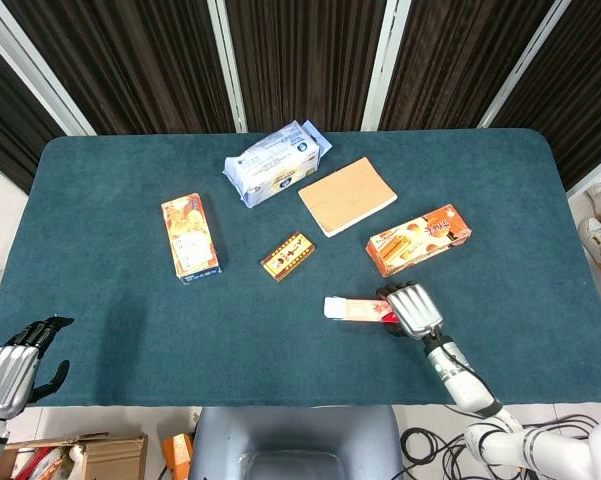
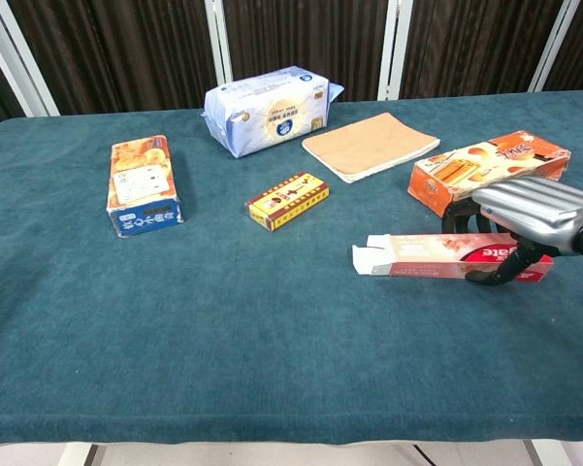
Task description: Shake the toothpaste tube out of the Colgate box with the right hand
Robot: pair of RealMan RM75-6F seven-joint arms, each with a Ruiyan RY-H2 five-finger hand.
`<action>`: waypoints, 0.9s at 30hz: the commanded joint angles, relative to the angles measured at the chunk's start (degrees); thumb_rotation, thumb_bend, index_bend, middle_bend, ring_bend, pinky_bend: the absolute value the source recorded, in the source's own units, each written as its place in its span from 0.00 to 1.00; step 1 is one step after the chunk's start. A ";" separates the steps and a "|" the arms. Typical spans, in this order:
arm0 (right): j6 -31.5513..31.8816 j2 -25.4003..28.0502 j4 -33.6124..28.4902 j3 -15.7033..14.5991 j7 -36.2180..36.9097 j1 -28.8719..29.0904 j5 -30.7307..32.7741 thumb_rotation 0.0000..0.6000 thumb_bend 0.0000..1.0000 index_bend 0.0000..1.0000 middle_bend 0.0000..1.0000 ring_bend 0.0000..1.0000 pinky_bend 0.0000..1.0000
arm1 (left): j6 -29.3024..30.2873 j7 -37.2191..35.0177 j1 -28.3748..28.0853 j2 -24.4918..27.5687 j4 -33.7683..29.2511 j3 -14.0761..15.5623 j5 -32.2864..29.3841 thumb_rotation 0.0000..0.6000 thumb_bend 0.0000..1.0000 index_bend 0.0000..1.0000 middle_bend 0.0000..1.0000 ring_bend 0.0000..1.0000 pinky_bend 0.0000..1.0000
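Colgate box (image 2: 446, 256) flat on table, right hand (image 2: 534, 218) fingers curled over it, orange carton (image 2: 487, 167) just behind

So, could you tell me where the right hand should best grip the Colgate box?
Probably at its closed right end, from above, where the right hand already sits. The Colgate box lies flat with its flaps open at the left, so that end stays clear for the tube.

Right hand (image 2: 529, 225): palm down at the right side of the table, fingers curled over the Colgate box (image 2: 437, 255) at its right end, thumb tip under its front edge.
Right arm: reaches in from the lower right, forearm angled up to the wrist.
Left hand (image 1: 15, 365): off the table's near-left corner, fingers apart, holding nothing.
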 commanded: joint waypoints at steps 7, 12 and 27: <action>0.36 0.03 -0.05 -0.23 0.14 -0.02 -0.56 1.00 0.21 0.42 0.44 0.47 0.49 | 0.45 0.16 0.25 0.07 -0.22 -0.03 -0.03 1.00 0.42 0.24 0.23 0.22 0.39; 0.94 0.19 0.16 -0.32 0.54 0.08 -1.49 1.00 0.21 0.42 0.44 0.47 0.49 | 0.49 0.36 0.32 0.07 -0.26 -0.04 -0.13 1.00 0.42 0.24 0.23 0.22 0.39; 13.81 6.54 -0.66 -3.49 -8.10 1.87 -19.55 1.00 0.21 0.43 0.44 0.47 0.49 | 1.74 0.10 1.41 0.89 -1.11 0.04 -0.57 1.00 0.42 0.24 0.23 0.22 0.39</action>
